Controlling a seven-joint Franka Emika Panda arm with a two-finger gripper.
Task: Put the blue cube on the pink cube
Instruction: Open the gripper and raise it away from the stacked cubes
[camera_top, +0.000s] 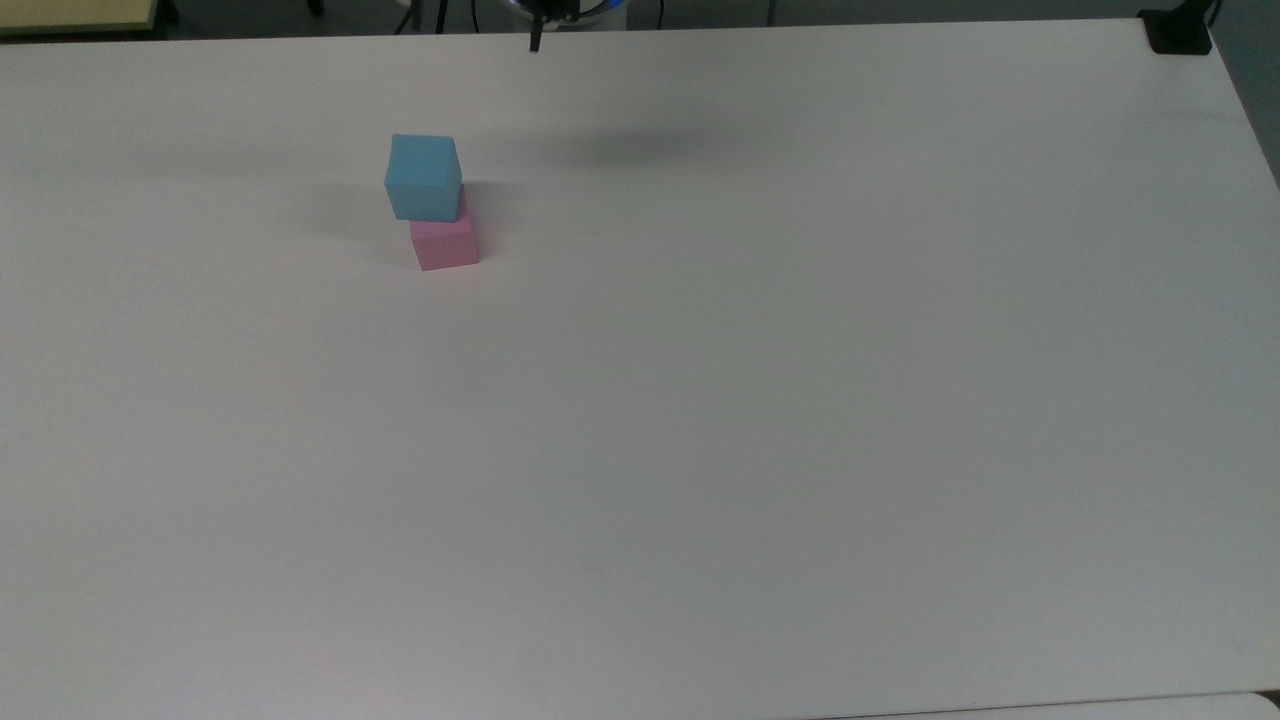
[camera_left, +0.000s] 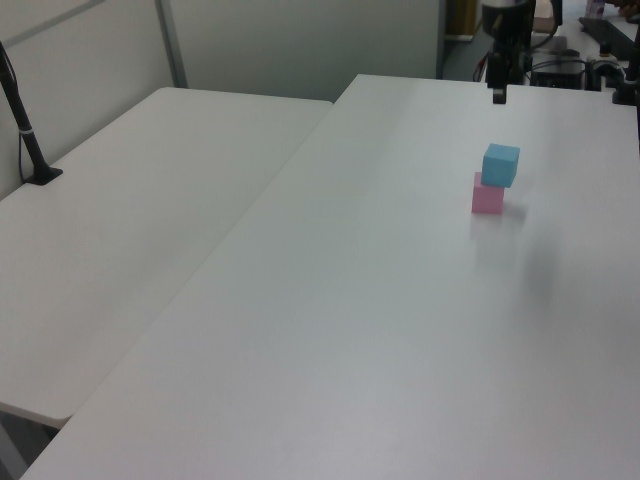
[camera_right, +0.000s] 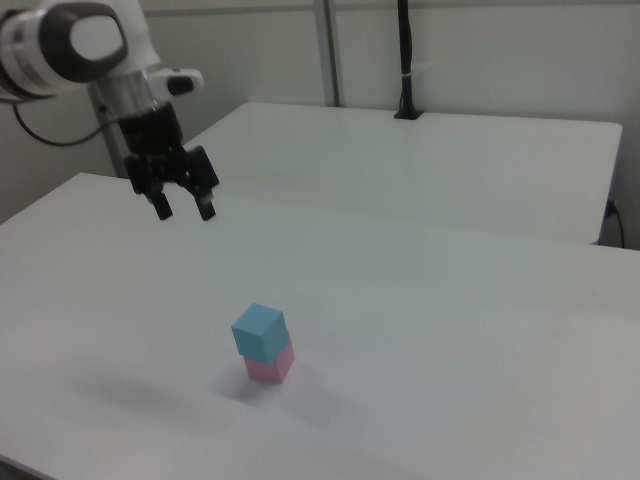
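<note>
The light blue cube (camera_top: 424, 177) rests on top of the pink cube (camera_top: 445, 243), shifted a little off its centre; the stack also appears as blue cube (camera_left: 501, 164) on pink cube (camera_left: 488, 195), and blue cube (camera_right: 259, 331) on pink cube (camera_right: 271, 364). My gripper (camera_right: 184, 209) hangs open and empty, high above the table and well clear of the stack, up and to the right view's left of it. In the left view the gripper (camera_left: 498, 92) is above and behind the stack.
The stack stands on a large white table (camera_top: 700, 400). A second white table (camera_left: 130, 220) adjoins it on the left view's left, with a black post (camera_left: 25, 125) on it. A black mount (camera_top: 1178, 32) sits at the top view's far right corner.
</note>
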